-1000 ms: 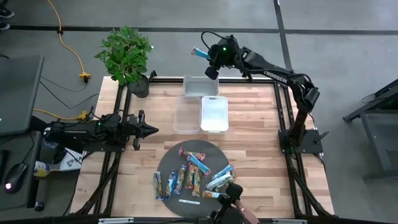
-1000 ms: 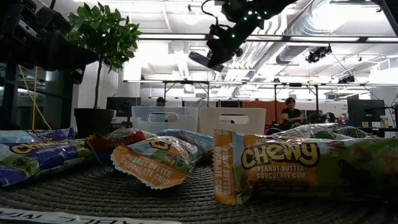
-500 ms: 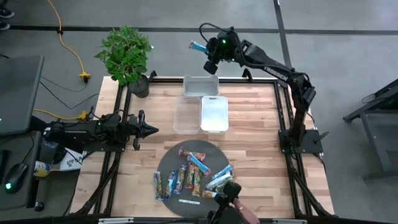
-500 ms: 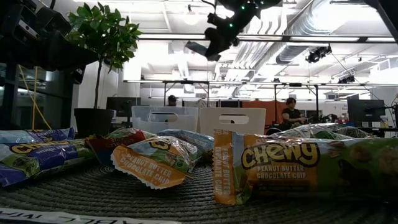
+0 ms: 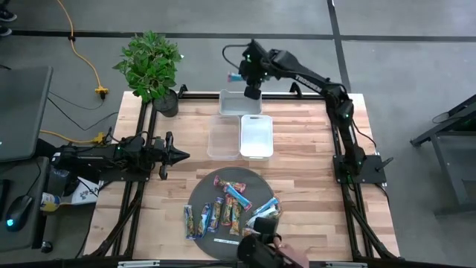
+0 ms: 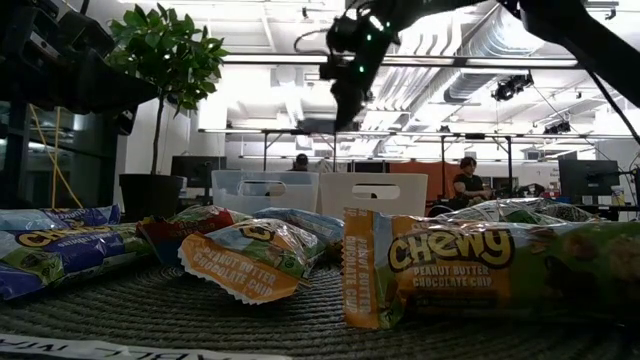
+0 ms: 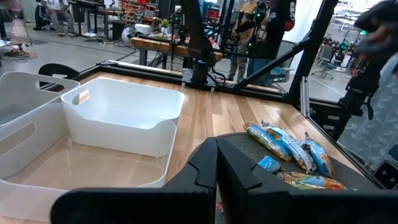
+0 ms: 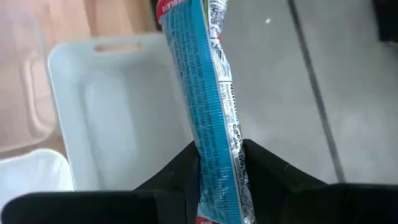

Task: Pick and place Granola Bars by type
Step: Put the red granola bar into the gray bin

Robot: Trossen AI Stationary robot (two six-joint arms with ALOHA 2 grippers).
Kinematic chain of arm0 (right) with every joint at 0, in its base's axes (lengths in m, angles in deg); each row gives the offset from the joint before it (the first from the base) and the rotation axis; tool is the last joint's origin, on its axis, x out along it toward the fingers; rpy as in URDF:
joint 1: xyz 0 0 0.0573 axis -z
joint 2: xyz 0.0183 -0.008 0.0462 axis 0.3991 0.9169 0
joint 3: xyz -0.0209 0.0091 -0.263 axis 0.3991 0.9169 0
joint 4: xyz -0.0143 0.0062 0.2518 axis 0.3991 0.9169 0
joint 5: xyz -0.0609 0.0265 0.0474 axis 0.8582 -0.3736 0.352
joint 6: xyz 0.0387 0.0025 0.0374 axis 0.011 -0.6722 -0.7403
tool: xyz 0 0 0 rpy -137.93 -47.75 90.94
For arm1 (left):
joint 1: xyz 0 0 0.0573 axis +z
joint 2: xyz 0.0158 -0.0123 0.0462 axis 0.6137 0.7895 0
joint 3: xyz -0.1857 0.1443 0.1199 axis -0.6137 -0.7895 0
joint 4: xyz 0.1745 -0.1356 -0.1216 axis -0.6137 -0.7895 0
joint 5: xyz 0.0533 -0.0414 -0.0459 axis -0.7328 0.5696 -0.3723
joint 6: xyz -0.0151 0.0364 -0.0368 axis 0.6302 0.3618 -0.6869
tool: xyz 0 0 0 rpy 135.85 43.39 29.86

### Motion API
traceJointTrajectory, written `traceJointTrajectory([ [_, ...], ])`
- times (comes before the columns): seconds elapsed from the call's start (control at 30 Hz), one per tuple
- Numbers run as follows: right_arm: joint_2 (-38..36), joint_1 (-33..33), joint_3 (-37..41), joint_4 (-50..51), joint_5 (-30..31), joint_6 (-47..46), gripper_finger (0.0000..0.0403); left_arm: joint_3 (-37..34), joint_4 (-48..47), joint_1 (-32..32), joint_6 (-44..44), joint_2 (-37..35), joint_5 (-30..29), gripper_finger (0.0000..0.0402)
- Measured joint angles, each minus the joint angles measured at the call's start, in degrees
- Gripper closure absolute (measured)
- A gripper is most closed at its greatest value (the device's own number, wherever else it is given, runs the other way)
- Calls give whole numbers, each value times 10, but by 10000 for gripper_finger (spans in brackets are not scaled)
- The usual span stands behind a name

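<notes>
My right end effector (image 5: 239, 77) is clamped on a blue-wrapped granola bar (image 8: 210, 106), gripped across its width so the bar projects lengthwise beyond the fingers. I hold it high above the far edge of the surface (image 5: 305, 149), just past the far bin (image 5: 239, 103); in the right wrist view that bin's open interior sits beside the bar, so I judge the carry is nearly over the drop point and a release there would let the bar fall flat inside. Two more bins, the near-left bin (image 5: 223, 138) and the near-right bin (image 5: 256, 135), stand side by side just nearer, presumably one for each other type. The remaining granola bars (image 5: 227, 205) lie clustered on the round dark mat (image 5: 201, 192) at the near edge, with a white label strip (image 5: 227, 241) in front of them. My left end effector (image 5: 178, 155) waits well above the left side of the surface, its fingers together and empty. A potted plant (image 5: 152, 67) stands at the far-left corner.
</notes>
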Motion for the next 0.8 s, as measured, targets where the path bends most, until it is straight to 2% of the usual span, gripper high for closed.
traceJointTrajectory([
  [0.27,2,-9,111,-8,-3,4,306,0,0,0,0,0,0,401],
  [0.4,2,-17,147,-19,-24,5,306,0,0,0,0,0,0,401],
  [0.67,5,-37,157,-91,-81,-14,306,0,0,0,0,0,0,401],
  [0.8,5,-42,157,-142,-85,-31,306,0,0,0,0,0,0,401],
])
